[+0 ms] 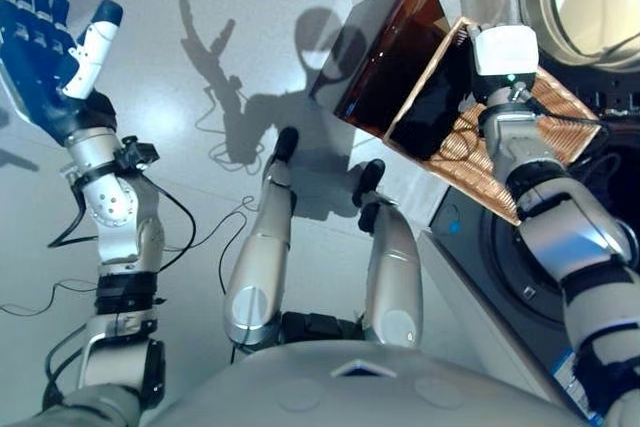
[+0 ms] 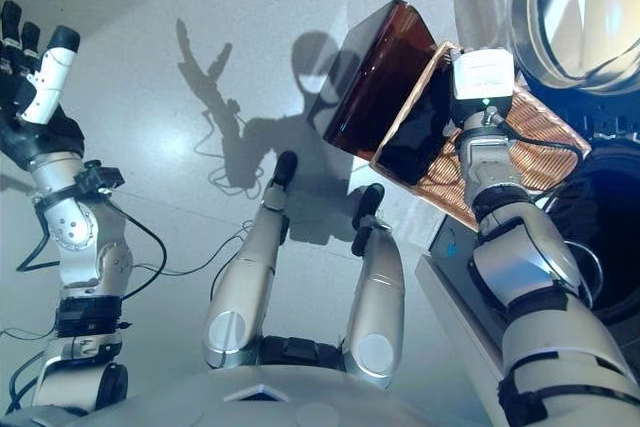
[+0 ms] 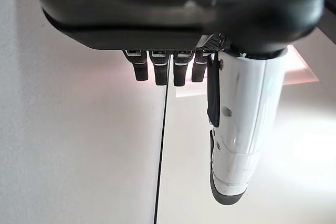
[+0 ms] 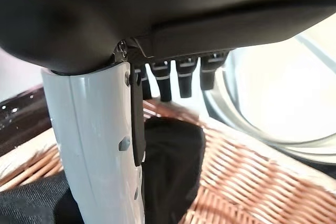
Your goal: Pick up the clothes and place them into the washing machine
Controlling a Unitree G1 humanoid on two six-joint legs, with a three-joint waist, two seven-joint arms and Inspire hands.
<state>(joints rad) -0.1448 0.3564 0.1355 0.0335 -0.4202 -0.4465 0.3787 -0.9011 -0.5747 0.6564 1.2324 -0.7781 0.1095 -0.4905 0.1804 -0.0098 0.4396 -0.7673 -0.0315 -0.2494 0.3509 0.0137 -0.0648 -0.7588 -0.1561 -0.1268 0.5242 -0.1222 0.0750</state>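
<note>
A black piece of clothing [image 4: 173, 161] lies inside a tilted rectangular wicker basket next to a glossy brown box, raised beside the round glass door of the washing machine [image 2: 575, 17]. The right hand [image 4: 178, 80] reaches over the cloth with fingers extended and relaxed, not gripping it. The left hand [image 1: 45, 42] is held up well to the left, fingers straight and spread, empty.

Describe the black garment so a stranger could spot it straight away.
Find the washing machine at the robot's right, its round glass door swung open. Just before it the right hand is at a tilted wicker basket. The black garment lies against the basket's woven bottom, the only soft, matte black thing there, near a separate glossy brown box.
</note>
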